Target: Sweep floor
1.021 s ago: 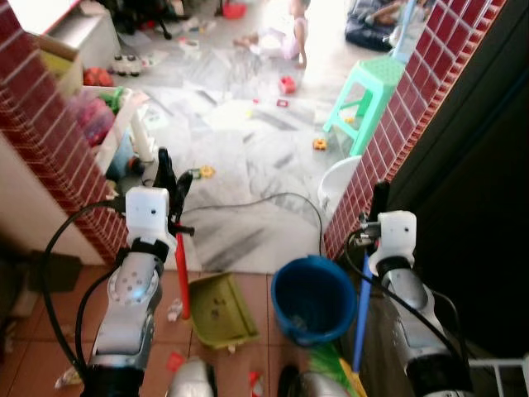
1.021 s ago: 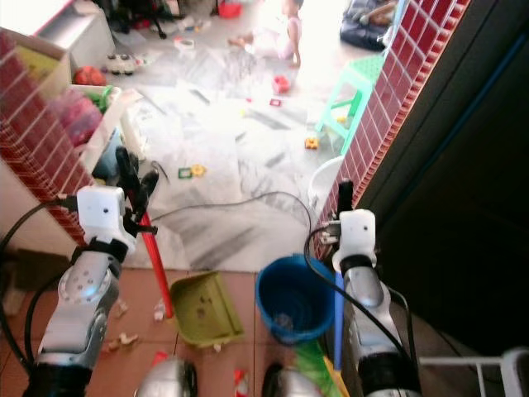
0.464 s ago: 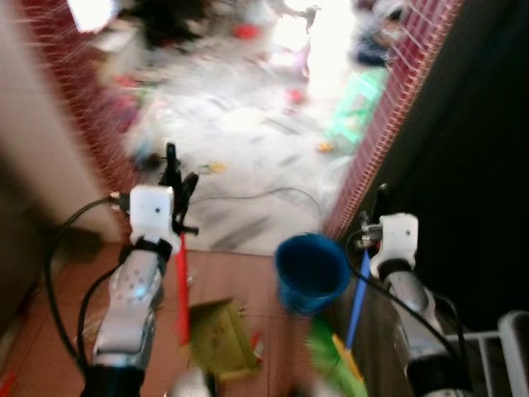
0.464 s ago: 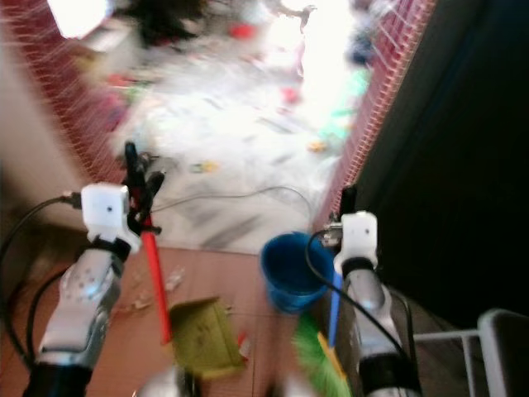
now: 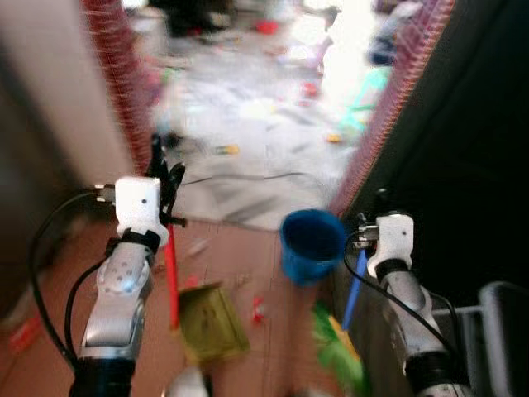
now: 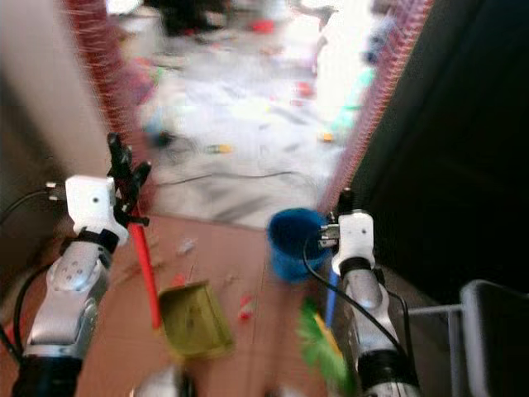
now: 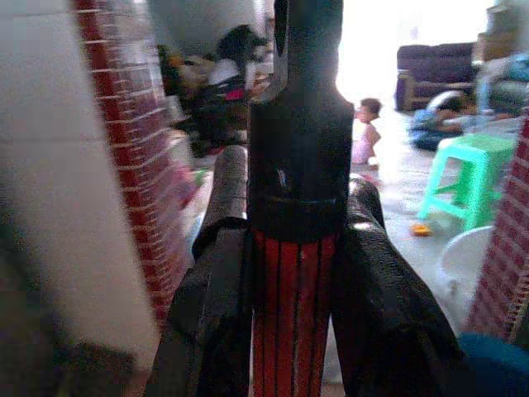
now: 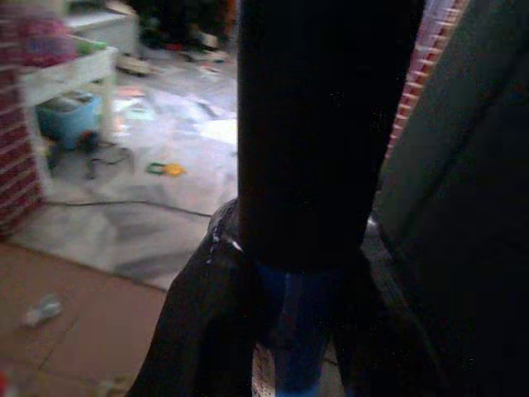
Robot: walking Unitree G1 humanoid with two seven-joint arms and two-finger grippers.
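Terracotta floor (image 5: pixel 240 273), lower centre, has scraps. L gripper (image 5: pixel 163 169) is clamped on red dustpan handle (image 5: pixel 171 277), pan (image 5: pixel 211 322) low centre. R gripper (image 5: pixel 376 207) is clamped on blue broom handle (image 5: pixel 351 285), bristles (image 5: pixel 339 351) just right of pan; both handles near upright.

The arms (image 5: pixel 124 289) are showing a smooth, silvery metal-like shell with a dull sheen, each ending in a white glossy plastic-looking block (image 5: pixel 137 203). The black fingers (image 7: pixel 215 298) are looking matt and slightly rubbery, closing on a ribbed red handle (image 7: pixel 293 314) with a smooth black plastic cap (image 7: pixel 299 149). The blue handle (image 8: pixel 299 331) is looking glossy under its matt black cap (image 8: pixel 322 124). The bucket (image 5: pixel 311 245) and dustpan (image 5: pixel 211 321) are looking like plain plastic. Terracotta tiles (image 5: pixel 223 265) are looking matt, the marble floor (image 5: pixel 248 141) beyond is shining, and the brick wall (image 7: pixel 124 149) is looking rough.
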